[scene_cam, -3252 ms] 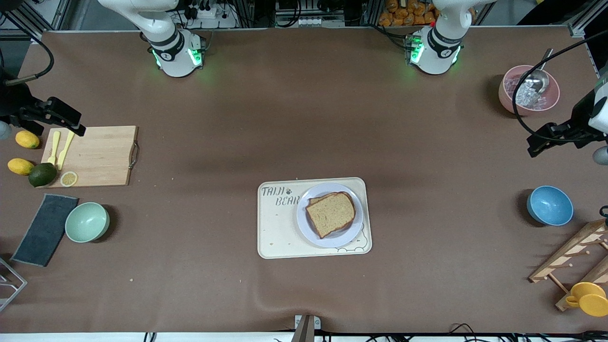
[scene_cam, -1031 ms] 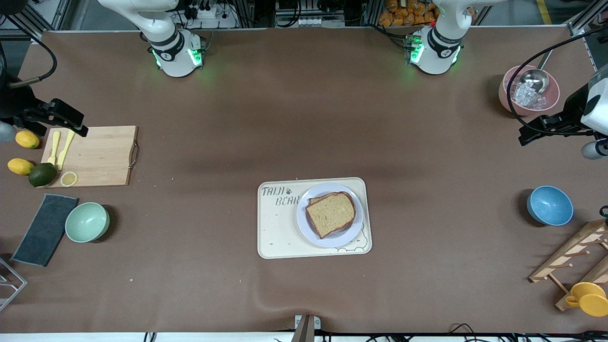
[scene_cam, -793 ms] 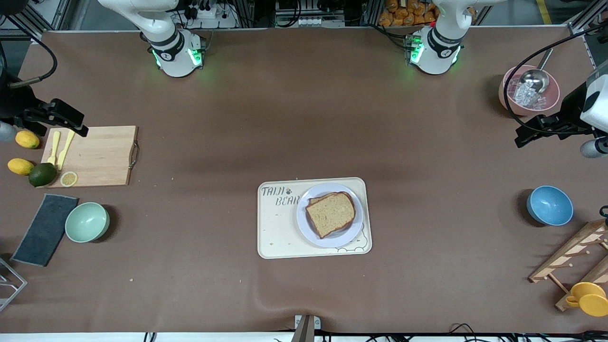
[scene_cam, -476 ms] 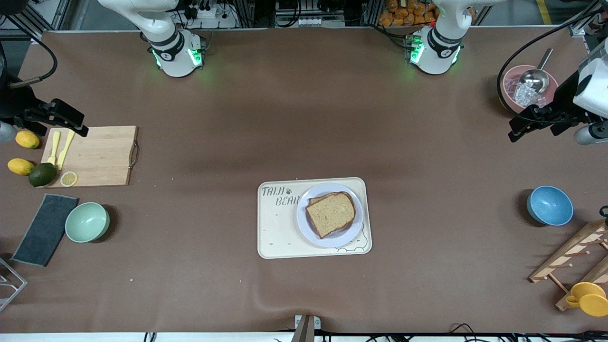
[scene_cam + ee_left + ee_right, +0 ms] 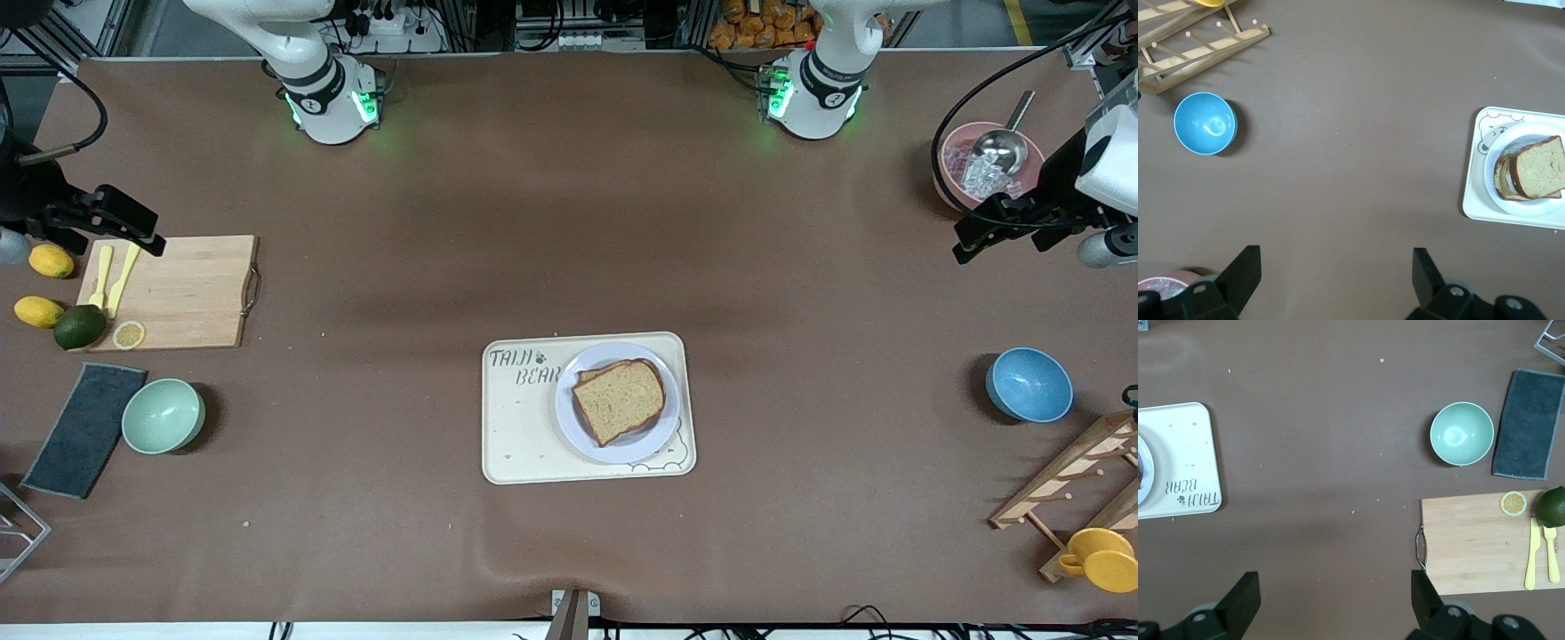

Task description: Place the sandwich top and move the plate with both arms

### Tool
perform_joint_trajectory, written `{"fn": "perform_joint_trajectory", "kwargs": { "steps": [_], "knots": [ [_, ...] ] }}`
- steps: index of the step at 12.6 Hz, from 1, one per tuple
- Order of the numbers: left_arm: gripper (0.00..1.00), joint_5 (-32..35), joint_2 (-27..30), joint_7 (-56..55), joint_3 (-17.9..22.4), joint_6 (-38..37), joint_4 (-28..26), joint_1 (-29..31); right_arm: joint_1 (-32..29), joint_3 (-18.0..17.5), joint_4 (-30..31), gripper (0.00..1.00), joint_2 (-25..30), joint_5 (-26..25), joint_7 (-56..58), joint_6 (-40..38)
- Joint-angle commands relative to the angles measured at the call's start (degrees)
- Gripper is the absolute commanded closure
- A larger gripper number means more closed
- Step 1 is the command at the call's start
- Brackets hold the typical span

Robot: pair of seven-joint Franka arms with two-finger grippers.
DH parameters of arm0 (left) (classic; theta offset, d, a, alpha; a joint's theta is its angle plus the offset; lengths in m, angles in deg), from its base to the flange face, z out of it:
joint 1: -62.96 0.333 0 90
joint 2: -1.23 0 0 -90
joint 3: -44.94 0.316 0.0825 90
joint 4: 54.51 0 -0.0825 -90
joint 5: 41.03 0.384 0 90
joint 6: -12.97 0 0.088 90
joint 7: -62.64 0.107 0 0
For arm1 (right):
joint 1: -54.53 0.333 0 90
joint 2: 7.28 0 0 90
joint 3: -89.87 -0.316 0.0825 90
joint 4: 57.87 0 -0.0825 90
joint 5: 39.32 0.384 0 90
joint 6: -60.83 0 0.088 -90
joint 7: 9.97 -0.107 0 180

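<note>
Tray (image 5: pixel 520 427) mid-table carries the plate (image 5: pixel 578 431), with the bread top (image 5: pixel 620 400) stacked on another slice. Plate looks rigid and slick: grip opposite rim edges. Bread soft, light, slides easily. Left gripper (image 5: pixel 1335 280) over the pink bowl (image 5: pixel 947 169), right gripper (image 5: pixel 1335 600) over the board (image 5: pixel 187 293); both spread, empty.

Robot lab, two bench-mounted arms (image 5: pixel 324 93), alu frame rails (image 5: pixel 116 27), cables, staged kitchen props

2 white arms (image 5: pixel 307 80), green-lit bases, black cables, black claws (image 5: pixel 1335 280)
</note>
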Motion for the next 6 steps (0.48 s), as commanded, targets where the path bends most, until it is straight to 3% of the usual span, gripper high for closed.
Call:
{"fn": "perform_joint_trajectory", "kwargs": {
  "steps": [1, 6],
  "knots": [
    [0.00, 0.22, -0.48, 0.35, 0.10, -4.50, 2.58, 0.04, -0.15, -0.41, 0.38, 0.00, 0.42, -1.17, -0.69, 0.10],
    [0.00, 0.22, -0.57, 0.35, 0.19, -7.23, 3.20, -0.05, -0.06, -0.41, 0.38, 0.00, 0.42, -1.17, -0.69, 0.02]
  ]
}}
